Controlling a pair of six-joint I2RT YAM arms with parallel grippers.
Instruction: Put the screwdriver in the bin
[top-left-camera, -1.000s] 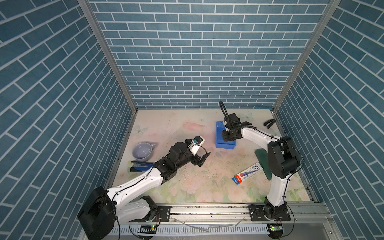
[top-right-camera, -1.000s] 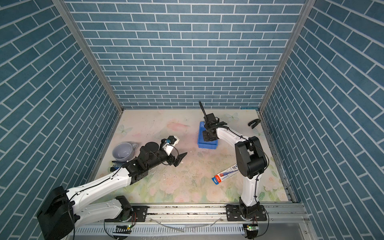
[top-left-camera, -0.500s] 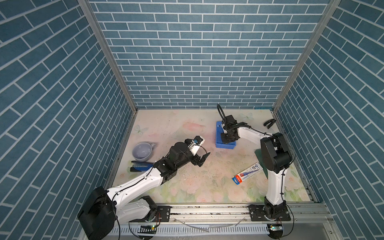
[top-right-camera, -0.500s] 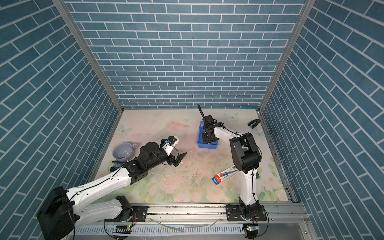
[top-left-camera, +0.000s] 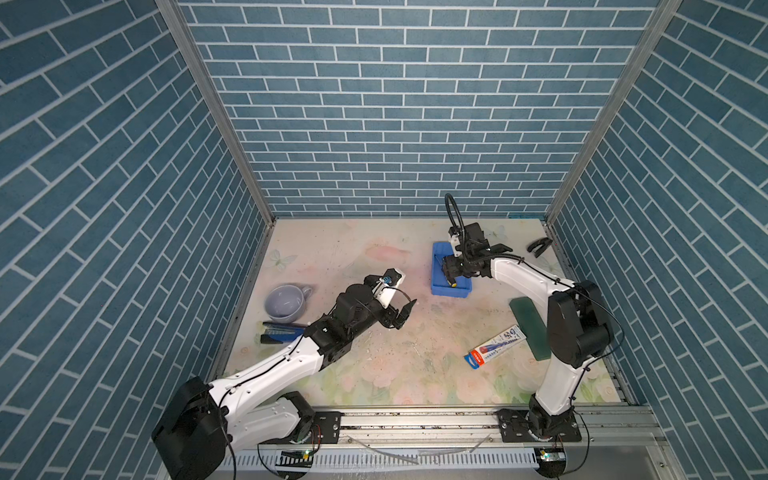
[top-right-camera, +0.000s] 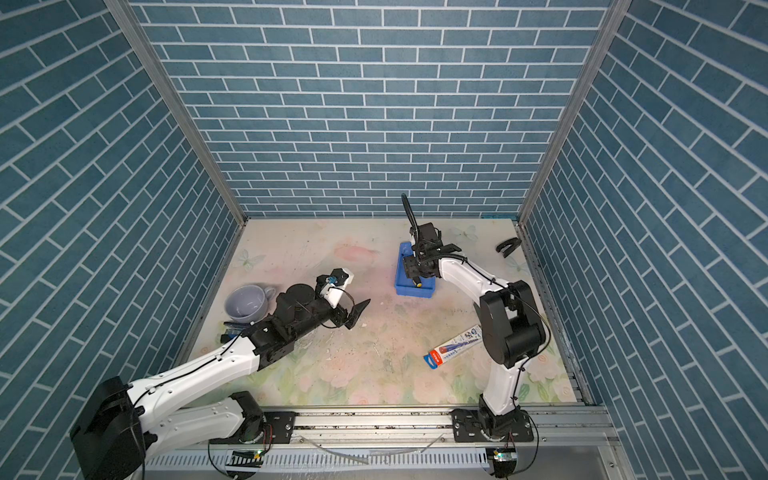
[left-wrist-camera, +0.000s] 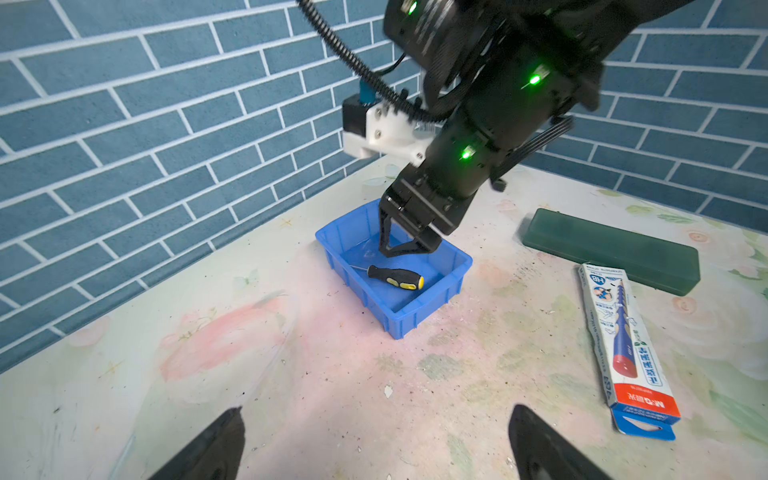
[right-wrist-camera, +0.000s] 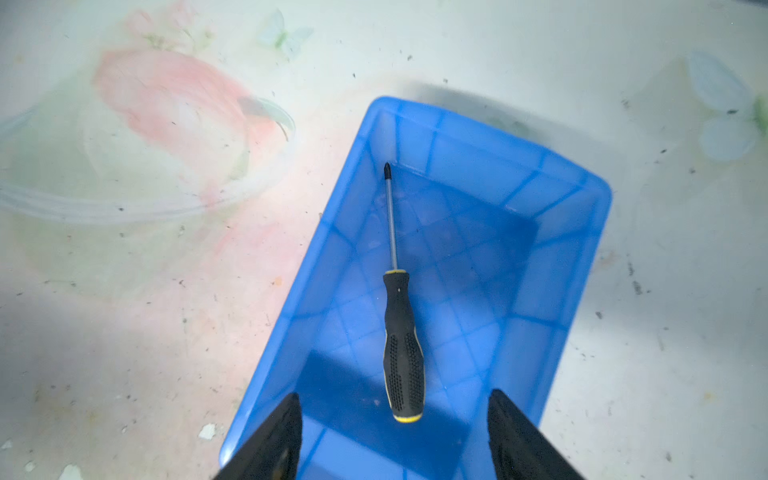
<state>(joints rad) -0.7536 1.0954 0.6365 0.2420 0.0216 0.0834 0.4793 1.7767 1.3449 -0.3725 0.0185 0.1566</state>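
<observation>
The screwdriver, with a black-and-yellow handle and a thin shaft, lies flat on the floor of the blue bin. In the left wrist view the screwdriver rests in the bin just below my right gripper. My right gripper hovers open above the handle end, both fingers clear of it. In both top views it hangs over the bin at the back right. My left gripper is open and empty over bare table, mid-left.
A grey cup and a dark blue flat item sit by the left wall. A red-white-blue pencil pack and a dark green case lie near the right arm. A black clip is at the back right.
My right gripper has gone from shut to open over the bin, and the screwdriver now lies free inside. The left arm has moved slightly.
</observation>
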